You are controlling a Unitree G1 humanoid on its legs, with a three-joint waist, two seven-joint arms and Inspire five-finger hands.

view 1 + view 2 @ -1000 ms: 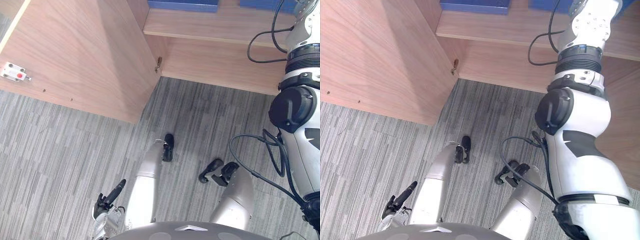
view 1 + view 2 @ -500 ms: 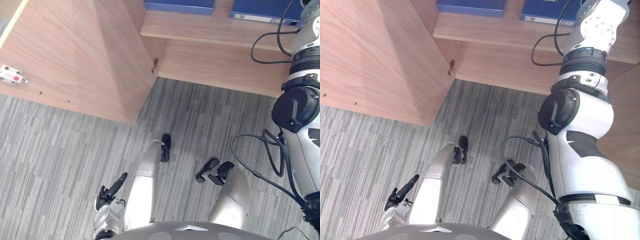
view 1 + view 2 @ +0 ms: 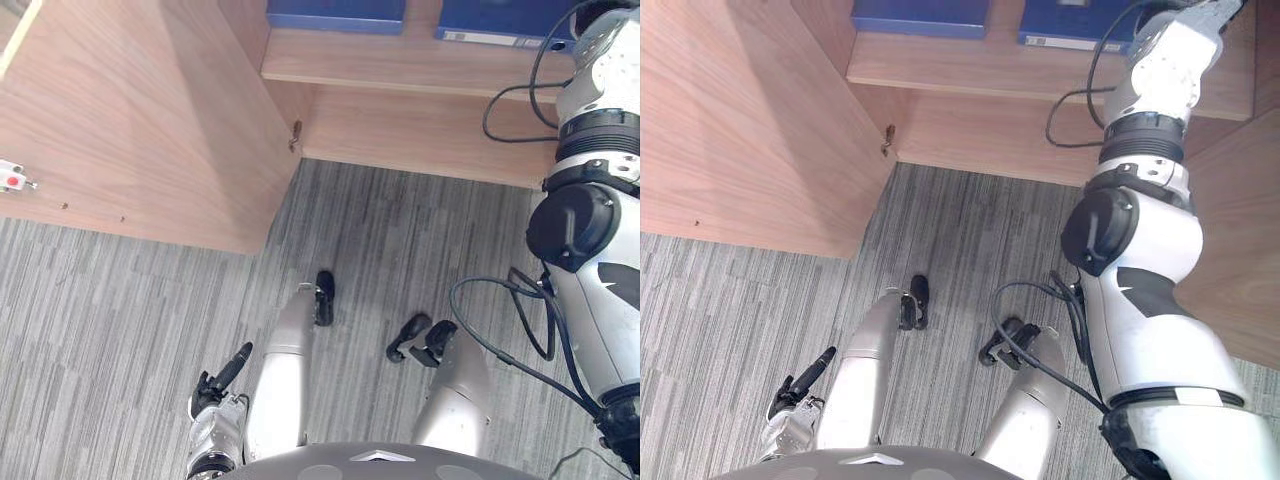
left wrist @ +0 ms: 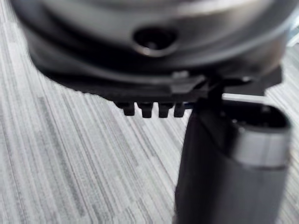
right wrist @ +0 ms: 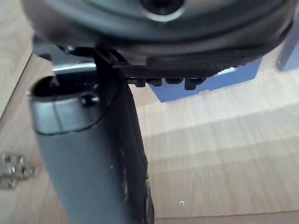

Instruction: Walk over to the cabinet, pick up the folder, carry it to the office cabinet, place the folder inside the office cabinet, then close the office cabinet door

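Right hand (image 5: 93, 140): raised to the shelf (image 3: 400, 62) at the upper right of the head views, where the top edge cut it off. In its wrist view the fingers (image 5: 163, 82) lay straight, holding nothing.
Left hand (image 3: 213, 388): hung low at the lower left, above the carpet (image 3: 120, 320), fingers loose and empty.
Folder (image 3: 500, 20): blue, on the shelf at the top edge, right of centre, beside the right arm. Only its lower strip showed. In the right wrist view it sat just past the fingertips, and whether they touched could not be made out.
Second folder (image 3: 335, 12): also blue, on the same shelf further left, apart from the first, its top cut off too.
Cabinet door (image 3: 150, 120): swung open across the upper left, a broad flat panel of pale wood grain that hid the carpet behind it.
Hinge (image 3: 295, 130): small metal piece where the door met the cabinet body.
Latch (image 3: 10, 178): white block with a red dot at the left edge, partly cropped.
Carpet: grey, in fine streaked tiles, filling the lower frame.
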